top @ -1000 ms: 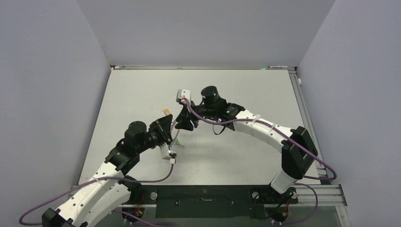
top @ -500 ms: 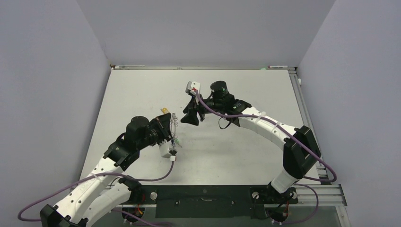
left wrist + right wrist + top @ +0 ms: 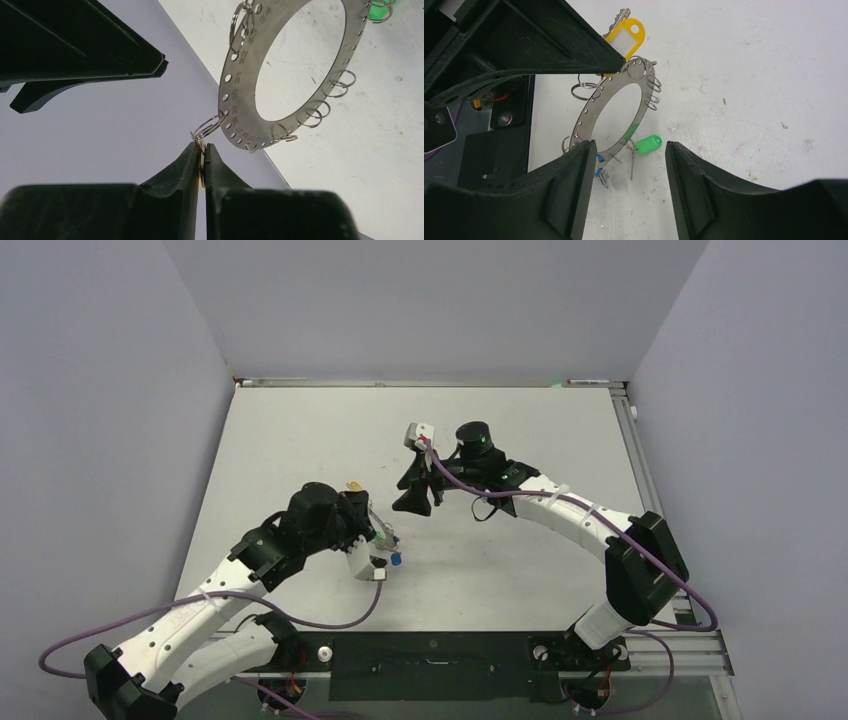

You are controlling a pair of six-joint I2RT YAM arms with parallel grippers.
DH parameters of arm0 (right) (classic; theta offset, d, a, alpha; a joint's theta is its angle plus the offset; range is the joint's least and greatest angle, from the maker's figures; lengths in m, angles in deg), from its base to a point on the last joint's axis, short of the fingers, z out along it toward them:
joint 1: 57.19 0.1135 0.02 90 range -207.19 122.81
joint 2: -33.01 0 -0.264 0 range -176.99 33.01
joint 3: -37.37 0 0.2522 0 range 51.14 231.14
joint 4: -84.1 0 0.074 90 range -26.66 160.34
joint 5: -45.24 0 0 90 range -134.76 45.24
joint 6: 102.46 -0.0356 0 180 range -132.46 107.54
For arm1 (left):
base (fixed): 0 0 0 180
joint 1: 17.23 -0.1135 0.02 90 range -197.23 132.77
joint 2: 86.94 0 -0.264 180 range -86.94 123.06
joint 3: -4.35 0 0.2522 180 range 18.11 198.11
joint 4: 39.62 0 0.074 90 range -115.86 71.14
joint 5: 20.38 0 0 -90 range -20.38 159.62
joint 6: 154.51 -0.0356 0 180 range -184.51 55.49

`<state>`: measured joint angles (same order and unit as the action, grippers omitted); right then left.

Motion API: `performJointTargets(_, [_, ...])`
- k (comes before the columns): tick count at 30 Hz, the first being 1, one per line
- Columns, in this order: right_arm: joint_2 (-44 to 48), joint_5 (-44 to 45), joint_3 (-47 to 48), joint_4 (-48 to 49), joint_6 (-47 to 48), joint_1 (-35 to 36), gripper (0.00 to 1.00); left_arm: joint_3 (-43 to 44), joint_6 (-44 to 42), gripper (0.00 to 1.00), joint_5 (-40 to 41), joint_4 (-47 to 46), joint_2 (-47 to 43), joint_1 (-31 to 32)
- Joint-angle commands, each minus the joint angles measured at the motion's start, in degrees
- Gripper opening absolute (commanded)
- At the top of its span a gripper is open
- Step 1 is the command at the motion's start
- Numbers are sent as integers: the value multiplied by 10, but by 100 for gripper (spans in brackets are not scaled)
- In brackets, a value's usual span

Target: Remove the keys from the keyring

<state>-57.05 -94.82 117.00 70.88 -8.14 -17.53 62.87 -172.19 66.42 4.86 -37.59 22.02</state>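
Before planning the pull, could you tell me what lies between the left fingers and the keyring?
One small wire loop, threaded through the keyring rim, reaches the left fingers pinching the yellow key; the left wrist view shows it.

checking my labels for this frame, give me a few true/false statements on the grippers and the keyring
1. The right gripper is open. True.
2. The left gripper is shut on the yellow key. True.
3. The keyring lies flat on the table. False: it is tilted on edge, hanging from a wire loop at the left gripper.
4. The right gripper clamps the keyring. False: its fingers are spread, apart from the ring.
5. A red key is on the ring. False: only the yellow key, a green key and a blue key show.
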Motion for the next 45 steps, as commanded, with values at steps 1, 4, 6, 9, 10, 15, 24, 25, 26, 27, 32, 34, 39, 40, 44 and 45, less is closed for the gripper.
performJointTargets(1, [36, -23, -24, 67, -20, -5, 54, 20, 68, 0, 25, -9, 6, 25])
performJointTargets(4, [39, -27, -40, 90, -32, -5, 54, 29, 111, 0, 41, 1, 16, 37])
performJointTargets(6, [36, -29, -46, 96, -34, -5, 54, 34, 135, 0, 42, 13, 21, 41])
performJointTargets(9, [36, -34, -53, 105, -36, -5, 53, 41, 165, 0, 42, 25, 27, 48])
performJointTargets(10, [36, -36, -57, 109, -37, -5, 52, 45, 176, 0, 41, 28, 29, 50])
performJointTargets(15, [43, -52, -82, 148, -63, -4, 48, 61, 226, 0, 32, 56, 34, 55])
performJointTargets(24, [47, -67, -117, 207, -104, 6, 44, 70, 277, 0, 4, 78, 39, 60])
performJointTargets(25, [46, -68, -121, 216, -109, 8, 44, 72, 287, 0, 4, 79, 42, 61])
performJointTargets(26, [46, -68, -125, 226, -116, 9, 43, 74, 297, 0, 2, 80, 44, 62])
performJointTargets(27, [44, -69, -130, 237, -124, 11, 43, 77, 304, 0, 0, 84, 47, 62])
performJointTargets(32, [35, -73, -145, 289, -151, 24, 43, 82, 323, 0, -12, 90, 55, 63])
performJointTargets(34, [25, -74, -147, 310, -166, 30, 43, 86, 327, 0, -13, 91, 58, 64])
performJointTargets(39, [6, -78, -148, 340, -189, 45, 46, 91, 330, 0, -15, 92, 66, 64])
performJointTargets(40, [2, -77, -147, 339, -190, 47, 46, 91, 331, 0, -16, 92, 66, 64])
performJointTargets(44, [-9, -73, -143, 333, -185, 51, 45, 93, 331, 0, -19, 90, 66, 64])
performJointTargets(45, [-10, -71, -143, 332, -185, 51, 45, 92, 330, 0, -20, 89, 64, 64])
